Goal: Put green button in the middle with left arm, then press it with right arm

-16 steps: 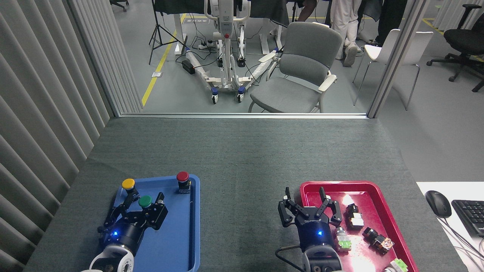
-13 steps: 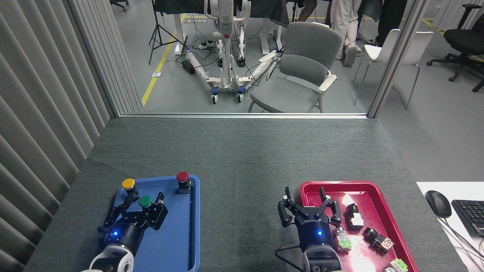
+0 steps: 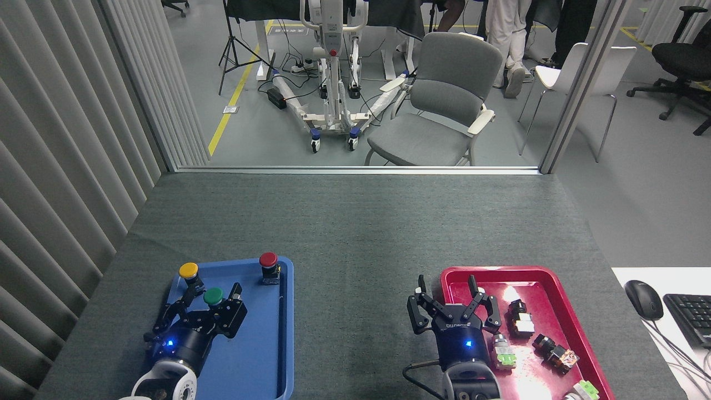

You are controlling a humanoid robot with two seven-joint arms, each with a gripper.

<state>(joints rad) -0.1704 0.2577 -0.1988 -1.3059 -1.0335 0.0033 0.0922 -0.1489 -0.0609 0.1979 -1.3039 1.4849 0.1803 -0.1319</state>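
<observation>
Green button not yet moved.
Left claw [image 3: 210,299] spreads wide around the green button [image 3: 213,296] in the blue tray [image 3: 261,355], lower left; right claw [image 3: 447,294] wide, empty.

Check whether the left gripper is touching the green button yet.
Cannot tell. In the head view the left gripper has open fingers either side of the green button, but no clear gap or contact shows.

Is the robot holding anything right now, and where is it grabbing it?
Nothing clearly held. The left pincer is spread around the green button in the blue tray; contact can't be told. The right pincer is open and empty.
</observation>
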